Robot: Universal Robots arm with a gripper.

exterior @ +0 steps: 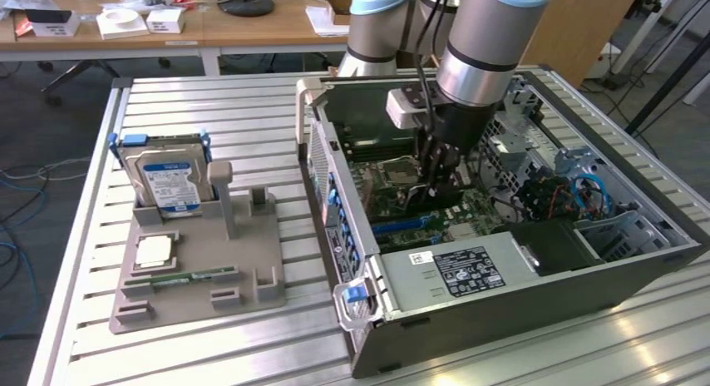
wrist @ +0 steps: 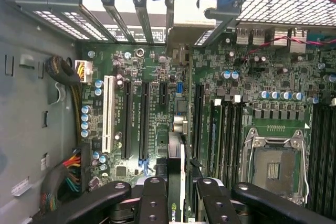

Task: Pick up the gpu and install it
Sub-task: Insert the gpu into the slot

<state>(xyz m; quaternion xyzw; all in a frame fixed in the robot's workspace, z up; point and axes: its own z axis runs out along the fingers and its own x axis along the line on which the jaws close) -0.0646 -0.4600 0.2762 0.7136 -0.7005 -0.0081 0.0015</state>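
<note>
gripper was inside open pc case, jaws part-closed, pinching gpu by its two flat faces. card hung edge-on directly betw fingers, above motherboard. long axis ran parallel w/ black expansion slots, far end pointing twd rear slot covers. in wrist view card lay betw two long slots. contact w/ any slot: couldn't tell. judged critical relation: card's lower edge vs slot line beneath it.
</note>
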